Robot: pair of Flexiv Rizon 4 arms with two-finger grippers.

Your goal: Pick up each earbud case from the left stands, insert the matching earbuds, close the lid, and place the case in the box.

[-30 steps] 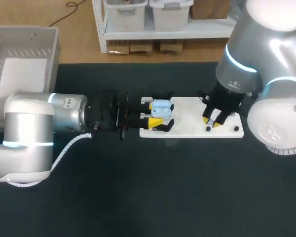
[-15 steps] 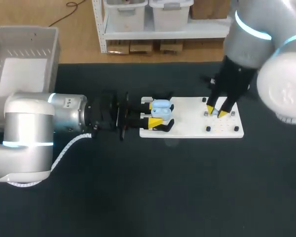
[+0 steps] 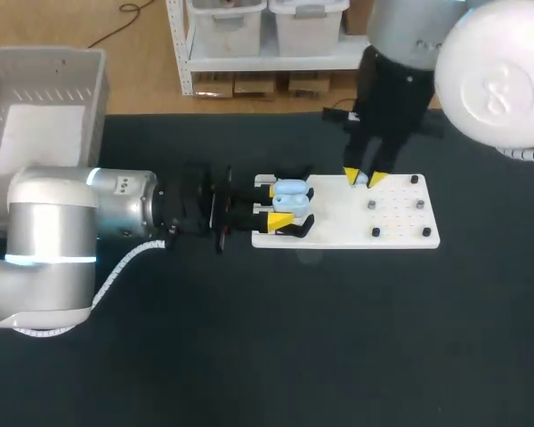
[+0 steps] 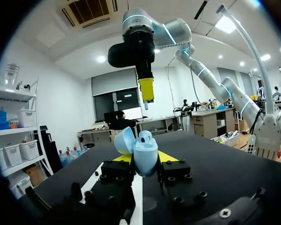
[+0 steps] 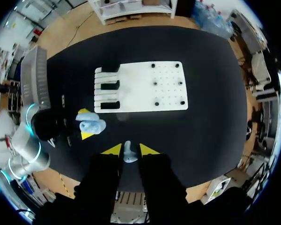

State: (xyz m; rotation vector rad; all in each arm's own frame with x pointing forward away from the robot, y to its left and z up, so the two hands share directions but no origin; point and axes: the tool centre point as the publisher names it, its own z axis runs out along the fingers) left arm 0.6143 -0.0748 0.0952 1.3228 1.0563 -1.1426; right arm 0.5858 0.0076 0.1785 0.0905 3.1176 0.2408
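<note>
My left gripper lies level over the left end of the white board, shut on a light blue earbud case. In the left wrist view the case stands between the yellow tips with its lid open. My right gripper hangs above the board's back edge, to the right of the case, pointing down. Its own view shows a small pale earbud pinched between the fingertips, high over the table. That same gripper shows above the case in the left wrist view.
A grey bin stands at the back left of the table. Several small black pegs stick up from the board's right half, and black stands line its left end.
My right arm has risen from the pegs on the board's right half and moved back and left toward the case, carrying the earbud. The left arm and the case have stayed put.
</note>
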